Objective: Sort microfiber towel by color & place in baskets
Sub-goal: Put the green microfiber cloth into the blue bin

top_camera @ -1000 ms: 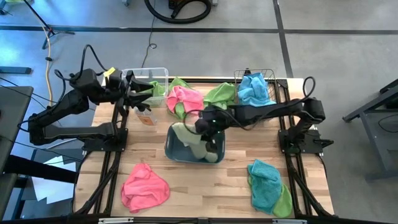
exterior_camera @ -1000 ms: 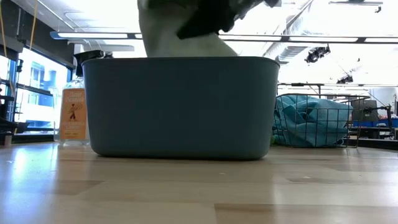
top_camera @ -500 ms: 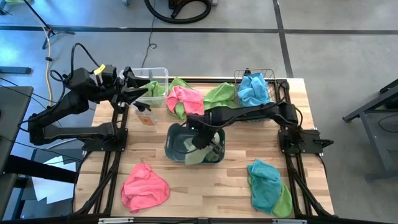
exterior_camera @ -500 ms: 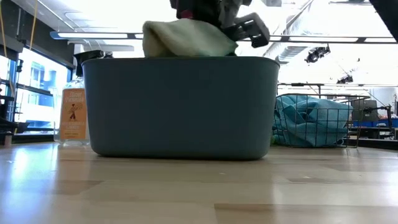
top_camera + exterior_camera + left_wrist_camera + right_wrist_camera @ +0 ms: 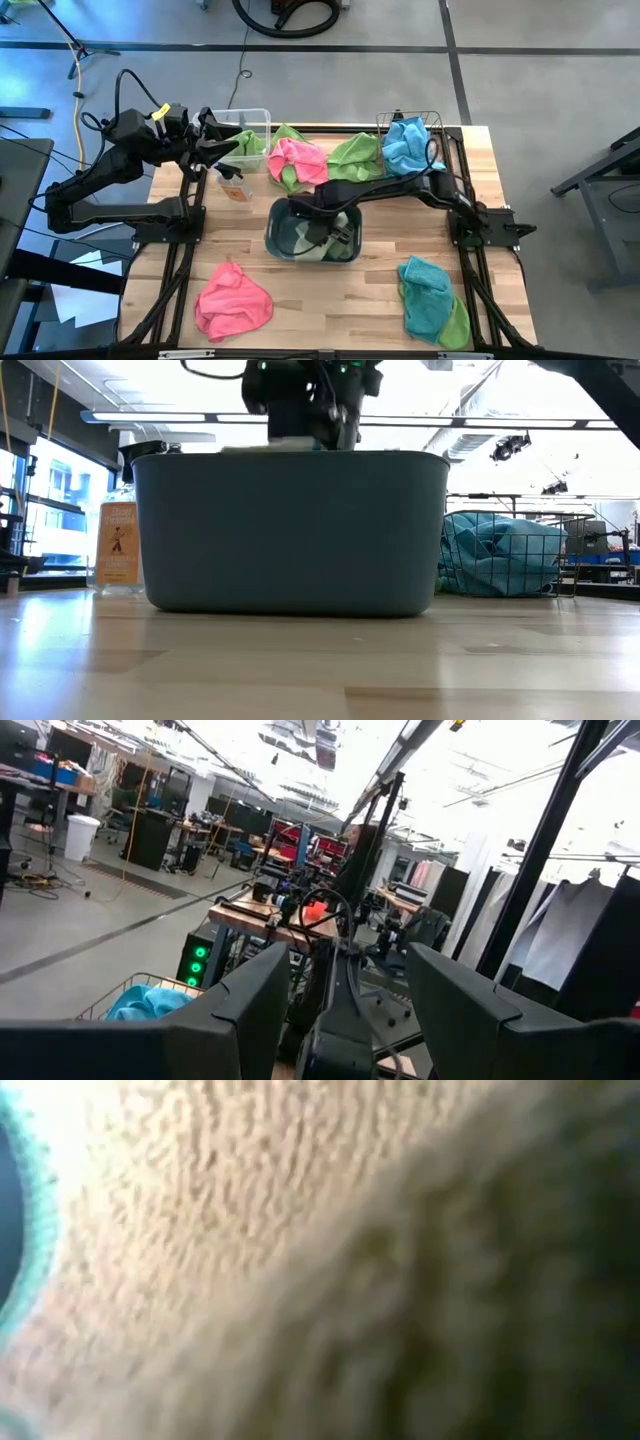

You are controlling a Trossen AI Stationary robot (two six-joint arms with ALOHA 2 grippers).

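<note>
A grey-blue tub (image 5: 274,240) stands at the table's middle and fills the low view (image 5: 290,530). My right gripper (image 5: 318,230) reaches down into it, shut on a pale green towel (image 5: 200,1230). A strip of that towel shows just over the rim (image 5: 270,447). The tub wall hides the fingertips in the low view. My left gripper (image 5: 228,143) waits open, raised over the far left by the clear bin (image 5: 262,118). The wire-mesh basket (image 5: 432,120) at the far right holds a blue towel (image 5: 405,145). My right gripper comes at the pale green towel from above, pointing steeply down into the tub. The gripper and the tub wall hide the place of contact, so I cannot tell which part it has. The cloth fills the right wrist view and lies low in the tub.
A pink towel (image 5: 295,160) and green towels (image 5: 352,152) lie at the far edge behind the tub. Another pink towel (image 5: 232,300) lies near left, a teal and green heap (image 5: 430,295) near right. A bottle (image 5: 232,186) stands left of the tub.
My right gripper has gone down into the tub and rolled about its own line, staying shut. The pale green towel, which hung above the rim, has sunk into the tub. My left gripper has tipped up a little in place.
</note>
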